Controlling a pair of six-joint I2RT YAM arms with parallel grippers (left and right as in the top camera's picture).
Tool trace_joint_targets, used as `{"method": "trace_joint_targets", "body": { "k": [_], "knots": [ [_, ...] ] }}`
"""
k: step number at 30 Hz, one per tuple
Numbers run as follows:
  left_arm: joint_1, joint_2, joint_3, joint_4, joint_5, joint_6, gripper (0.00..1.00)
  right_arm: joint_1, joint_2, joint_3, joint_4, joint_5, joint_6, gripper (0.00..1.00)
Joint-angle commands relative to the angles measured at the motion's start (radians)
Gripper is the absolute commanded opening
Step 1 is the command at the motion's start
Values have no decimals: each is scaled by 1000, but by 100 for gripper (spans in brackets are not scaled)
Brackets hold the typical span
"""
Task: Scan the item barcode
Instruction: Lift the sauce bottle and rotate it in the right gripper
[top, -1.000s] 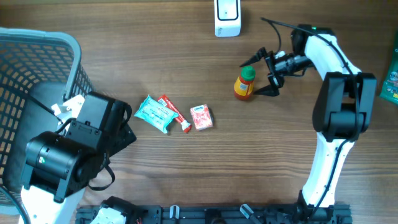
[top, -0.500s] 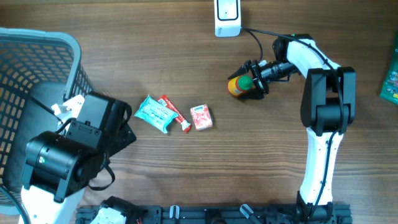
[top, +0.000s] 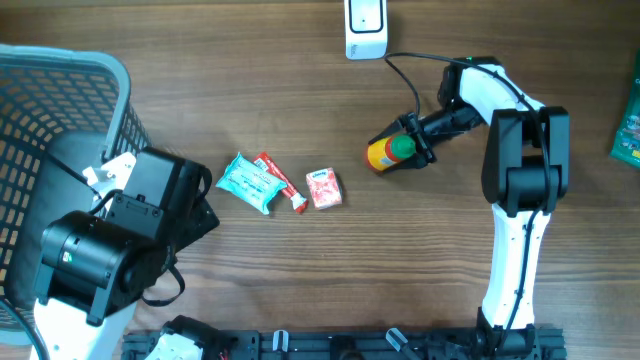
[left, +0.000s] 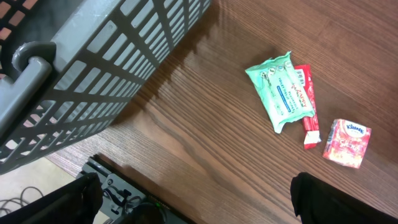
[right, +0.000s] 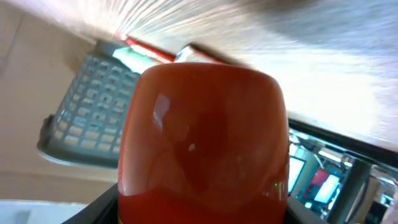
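Orange bottle (top: 384, 153), green-capped, tipped sideways right of centre over the bench (top: 300, 110), clamped at its cap end by my right pincer (top: 408, 148); my left pincer (left: 199, 205) hangs wide open beside the basket (top: 60, 90). I judge the pick-up is in hand: next I must carry the bottle to the white scanner (top: 365, 28) at the far edge, barcode facing it.

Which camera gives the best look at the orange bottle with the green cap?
Overhead: the whole orange bottle, green cap included, shows tipped in the right gripper. The right wrist view is partly filled by its blurry orange body; the left wrist view misses it.
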Motion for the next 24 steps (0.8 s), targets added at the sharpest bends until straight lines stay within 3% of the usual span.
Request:
{"method": "trace_joint_targets", "body": {
  "k": [1, 6, 13, 19, 24],
  "knots": [
    [-5, -2, 2, 0, -16, 16, 100, 5, 8, -2, -8, -133, -61, 40],
    [-5, -2, 3, 0, -16, 16, 100, 35, -35, -3, -8, -174, -62, 40],
    [-5, -2, 3, 0, -16, 16, 100, 150, -170, -3, -8, -448, -60, 38],
    [-5, -2, 3, 0, -16, 16, 100, 240, -308, -3, -8, -497, 274, 37],
    [-5, -2, 2, 0, -16, 16, 100, 236, -357, -2, -8, -497, 555, 22]
  ]
}}
